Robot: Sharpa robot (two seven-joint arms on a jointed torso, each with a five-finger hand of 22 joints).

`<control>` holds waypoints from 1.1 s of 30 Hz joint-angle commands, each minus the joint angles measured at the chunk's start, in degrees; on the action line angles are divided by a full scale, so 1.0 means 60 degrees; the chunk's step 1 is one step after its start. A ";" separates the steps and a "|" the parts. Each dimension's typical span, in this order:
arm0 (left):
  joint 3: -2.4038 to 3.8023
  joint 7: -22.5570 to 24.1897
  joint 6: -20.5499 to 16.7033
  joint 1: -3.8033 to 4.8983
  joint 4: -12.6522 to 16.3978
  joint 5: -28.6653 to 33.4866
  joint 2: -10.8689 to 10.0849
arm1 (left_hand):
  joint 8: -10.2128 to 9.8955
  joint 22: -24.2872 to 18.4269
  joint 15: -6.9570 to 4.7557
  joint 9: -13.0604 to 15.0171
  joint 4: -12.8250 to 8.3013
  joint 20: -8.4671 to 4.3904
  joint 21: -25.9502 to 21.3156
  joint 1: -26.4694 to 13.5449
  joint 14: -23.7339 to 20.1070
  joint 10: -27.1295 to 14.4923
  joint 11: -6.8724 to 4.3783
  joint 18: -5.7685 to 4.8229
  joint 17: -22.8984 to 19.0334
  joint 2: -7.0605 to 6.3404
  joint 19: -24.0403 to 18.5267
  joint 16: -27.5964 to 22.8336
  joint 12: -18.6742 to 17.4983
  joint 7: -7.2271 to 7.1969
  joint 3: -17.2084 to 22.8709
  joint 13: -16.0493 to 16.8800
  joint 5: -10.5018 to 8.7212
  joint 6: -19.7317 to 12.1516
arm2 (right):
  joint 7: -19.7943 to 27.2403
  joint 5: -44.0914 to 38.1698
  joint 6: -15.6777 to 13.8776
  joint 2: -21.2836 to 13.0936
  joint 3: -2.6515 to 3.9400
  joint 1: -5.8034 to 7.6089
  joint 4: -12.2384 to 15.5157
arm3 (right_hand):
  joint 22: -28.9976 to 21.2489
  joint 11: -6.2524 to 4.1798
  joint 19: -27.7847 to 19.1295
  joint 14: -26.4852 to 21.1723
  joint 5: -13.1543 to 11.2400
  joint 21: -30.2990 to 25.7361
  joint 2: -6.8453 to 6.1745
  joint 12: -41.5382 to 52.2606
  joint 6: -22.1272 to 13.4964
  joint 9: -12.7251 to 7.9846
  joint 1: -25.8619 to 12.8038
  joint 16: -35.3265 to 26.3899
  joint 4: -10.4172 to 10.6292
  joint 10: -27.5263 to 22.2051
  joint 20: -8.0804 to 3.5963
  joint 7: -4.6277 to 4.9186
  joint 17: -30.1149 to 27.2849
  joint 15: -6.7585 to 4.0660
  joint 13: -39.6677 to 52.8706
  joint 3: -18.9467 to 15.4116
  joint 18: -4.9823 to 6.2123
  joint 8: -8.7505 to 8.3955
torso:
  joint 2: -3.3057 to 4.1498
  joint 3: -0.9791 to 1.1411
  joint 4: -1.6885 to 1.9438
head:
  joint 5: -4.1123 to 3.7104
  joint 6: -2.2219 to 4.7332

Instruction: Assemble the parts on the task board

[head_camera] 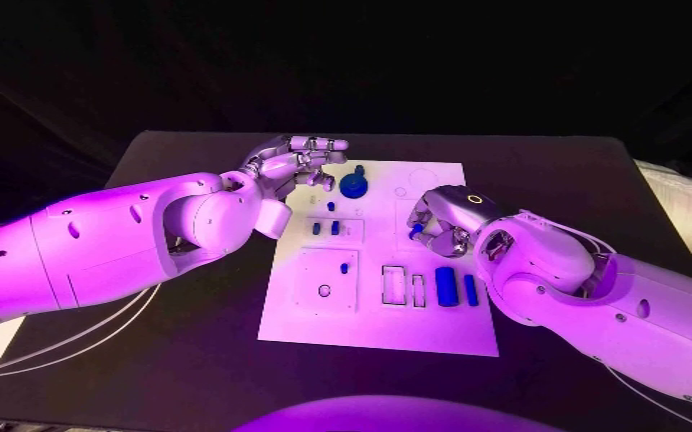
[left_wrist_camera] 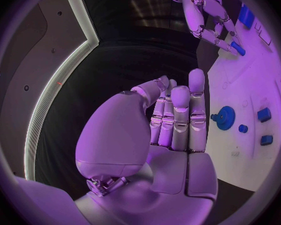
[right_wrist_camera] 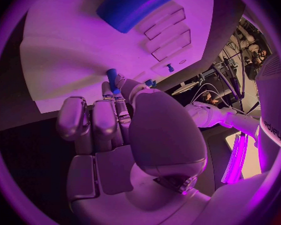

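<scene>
We see the task board (head_camera: 378, 327) approx half filled: several parts stand in slots. Right robot hand (head_camera: 437, 224) pinches a blue peg (right_wrist_camera: 112, 78), unplaced; left robot hand (head_camera: 296, 164) empty, fingers loosely apart.

Glossy metallic right hand (head_camera: 437, 224); matt task board (head_camera: 378, 322), matt table (head_camera: 173, 362).

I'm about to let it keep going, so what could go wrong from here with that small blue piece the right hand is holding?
1. The right hand pinches the small blue peg only at its fingertips, so it may slip or tilt before seating.
2. The left hand hovers well above the blue gear on the task board; a downward move might knock it.
</scene>
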 commanded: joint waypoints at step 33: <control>0.0011 0.0192 0.0038 0.0000 -0.0444 -0.0033 0.0220 | 0.0051 -0.0037 0.0021 -0.0013 0.0059 0.0064 -0.0086 -0.0128 -0.0054 -0.0156 0.0042 0.0172 -0.0008 0.0095 -0.0049 -0.0002 0.0097 0.0041 -0.0137 -0.0016 0.0031 -0.0073 | 0.1283 0.2567 -0.0303 0.1540 -0.0187 -0.0260 0.0730 | -0.0116 -0.0205 -0.0033 0.0165 0.0329 -0.0031 0.0004 -0.0249 -0.0117 0.0026 0.0047 -0.0061 -0.0263 0.0335 0.0007 0.0106 -0.0223 0.0071 0.0006 0.0274 -0.0064 -0.0080 | -0.0001 -0.0010 -0.0023 | 0.0307 -0.0077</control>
